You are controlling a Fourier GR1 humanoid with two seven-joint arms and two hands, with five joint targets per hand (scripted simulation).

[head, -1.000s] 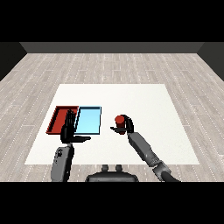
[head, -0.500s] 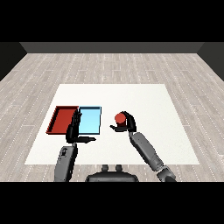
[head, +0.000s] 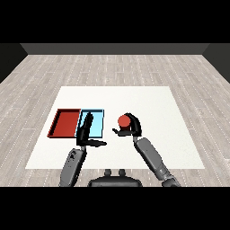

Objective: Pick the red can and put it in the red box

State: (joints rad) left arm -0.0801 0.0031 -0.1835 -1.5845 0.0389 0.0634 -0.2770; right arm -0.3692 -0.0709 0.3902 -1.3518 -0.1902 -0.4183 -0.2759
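While your right hand (head: 130, 128) sits over the white table (head: 148, 101) to the right of both trays, its fingers are curled round the red can (head: 123, 120), and you can see the can's round red top showing at the hand's left side. The black fingers wrap the can on its right and far sides, and the thumb reaches out to the left just below it. From this view you cannot tell whether the can stands on the table or is held just above it.

You will find the red tray (head: 65, 124) at the left, with the light blue tray (head: 95, 123) touching it on its right side. The can lies to the right of the light blue tray, near it but apart from it, so the blue tray sits between the can and the red tray. Nothing shows inside the red tray.

Your left hand (head: 85, 131) is over the near left part of the light blue tray, close to the seam between the two trays. Its fingers are straight and point to the far side, the thumb sticks out to the right, and it holds nothing. Both grey forearms come in from the near edge.
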